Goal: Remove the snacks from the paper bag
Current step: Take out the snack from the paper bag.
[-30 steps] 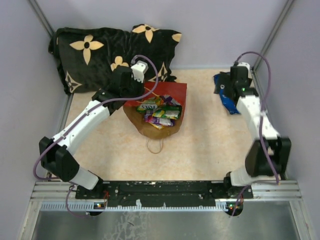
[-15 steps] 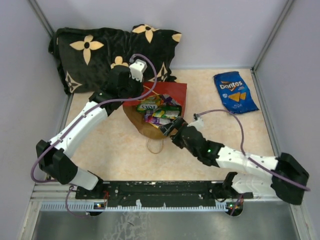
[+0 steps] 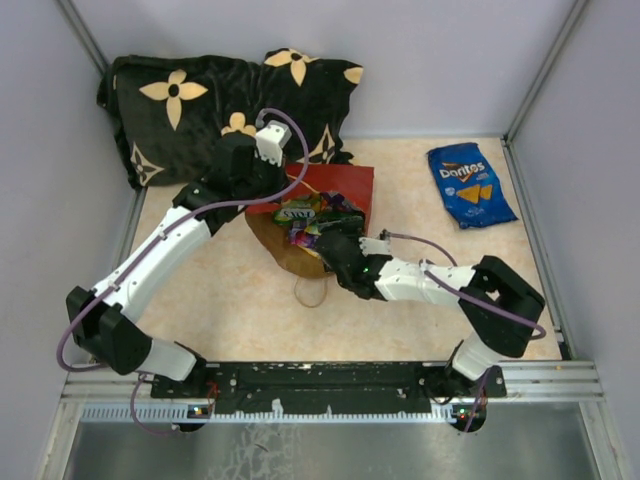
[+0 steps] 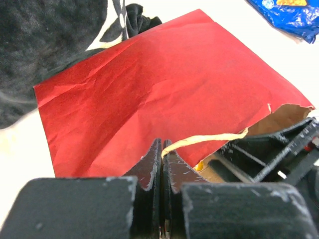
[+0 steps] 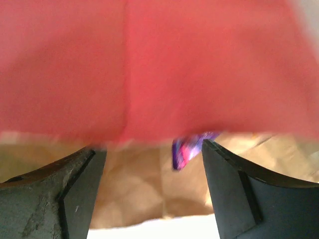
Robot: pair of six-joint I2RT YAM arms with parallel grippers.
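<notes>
The red paper bag (image 3: 345, 181) lies on the table with its brown mouth facing the arms and its upper flap raised. Several glossy snacks (image 3: 309, 214) show in the mouth. My left gripper (image 3: 262, 182) is shut on the bag's tan cord handle (image 4: 209, 139), pinched between its jaws (image 4: 162, 144) above the red paper (image 4: 164, 84). My right gripper (image 3: 335, 240) is open at the bag mouth. Its view is blurred: red paper (image 5: 149, 64) above, brown inside (image 5: 134, 189) below, and a purple packet (image 5: 187, 149) close to the right finger (image 5: 229, 184). The gripper (image 5: 152, 148) holds nothing.
A blue Doritos bag (image 3: 468, 185) lies flat at the back right and shows in the left wrist view (image 4: 294, 12). The black flower-patterned pillow (image 3: 200, 100) lies behind the bag at the back left. A second cord loop (image 3: 310, 292) lies on the table before the bag.
My right arm left the Doritos bag at the back right, swung across and now reaches into the bag mouth. My left gripper has stayed on the handle, shifting slightly left.
</notes>
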